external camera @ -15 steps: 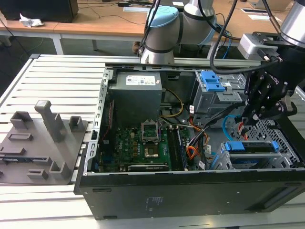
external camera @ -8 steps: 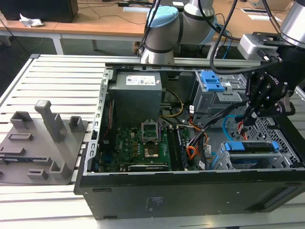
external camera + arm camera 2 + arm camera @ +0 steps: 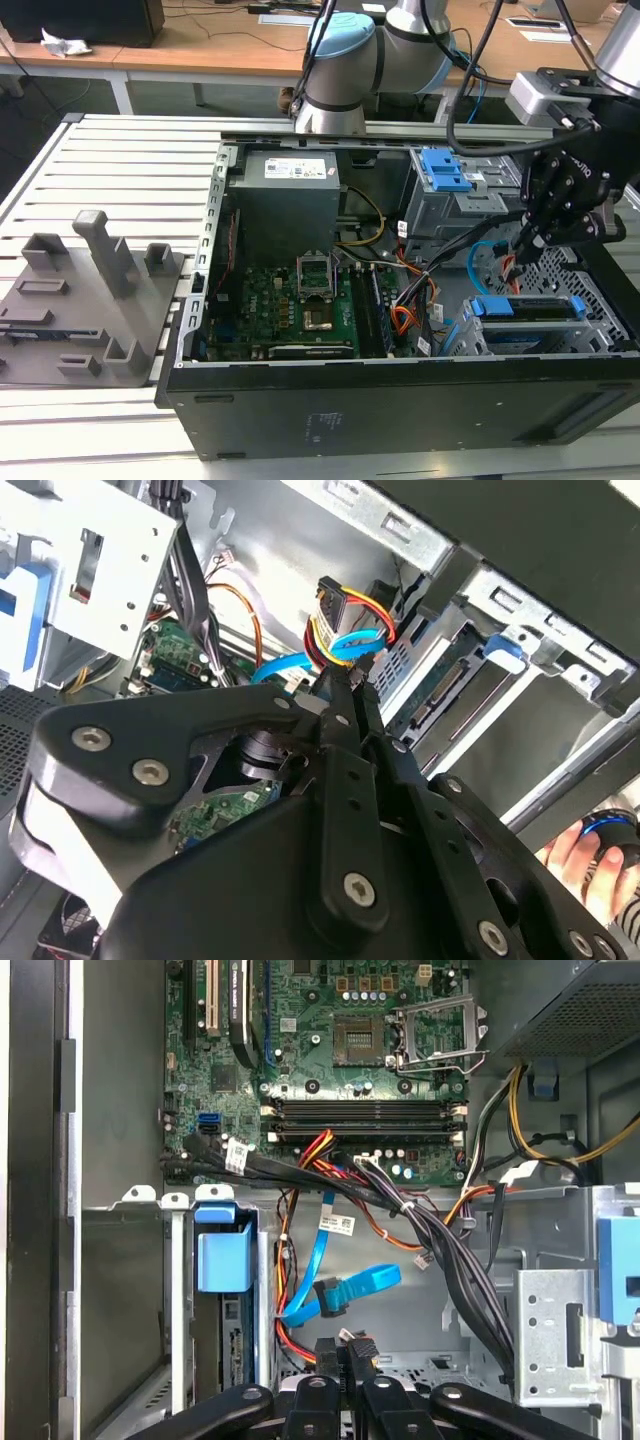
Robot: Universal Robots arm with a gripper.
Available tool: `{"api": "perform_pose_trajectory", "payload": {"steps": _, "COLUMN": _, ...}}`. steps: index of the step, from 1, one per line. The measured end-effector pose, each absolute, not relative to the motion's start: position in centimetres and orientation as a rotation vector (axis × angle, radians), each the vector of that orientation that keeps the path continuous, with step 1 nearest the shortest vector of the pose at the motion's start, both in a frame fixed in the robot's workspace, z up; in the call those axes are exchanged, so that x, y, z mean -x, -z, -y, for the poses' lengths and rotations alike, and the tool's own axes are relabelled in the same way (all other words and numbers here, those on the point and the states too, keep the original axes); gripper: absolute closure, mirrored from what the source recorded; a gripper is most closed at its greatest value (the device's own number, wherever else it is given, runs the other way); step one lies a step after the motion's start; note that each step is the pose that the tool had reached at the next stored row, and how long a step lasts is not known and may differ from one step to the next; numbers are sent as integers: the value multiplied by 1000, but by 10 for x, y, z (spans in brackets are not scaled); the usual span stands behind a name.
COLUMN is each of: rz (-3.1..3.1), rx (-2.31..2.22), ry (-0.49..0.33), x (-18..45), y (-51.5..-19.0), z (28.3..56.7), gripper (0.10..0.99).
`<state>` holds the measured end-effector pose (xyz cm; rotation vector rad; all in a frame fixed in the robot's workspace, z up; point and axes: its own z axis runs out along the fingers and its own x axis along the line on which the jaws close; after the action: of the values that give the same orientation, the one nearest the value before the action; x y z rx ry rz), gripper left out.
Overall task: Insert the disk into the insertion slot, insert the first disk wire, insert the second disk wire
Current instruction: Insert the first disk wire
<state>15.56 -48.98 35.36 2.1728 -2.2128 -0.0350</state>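
Well, got disk into insertion slot (looks seated) | pinching first disk wire in narrow hand, unplugged | second disk wire to go

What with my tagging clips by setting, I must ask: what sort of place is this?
Likely a robotics lab or workshop: an open computer case lies on a slatted metal table, with a robot arm behind it and wooden desks beyond.
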Motion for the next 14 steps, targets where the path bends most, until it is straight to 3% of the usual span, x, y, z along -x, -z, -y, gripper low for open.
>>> {"api": "perform_pose_trajectory", "payload": {"steps": 14, "rz": 2213, "rx": -2173, "ry": 35, "x": -156, "y": -353, "z": 513, "gripper": 929}}
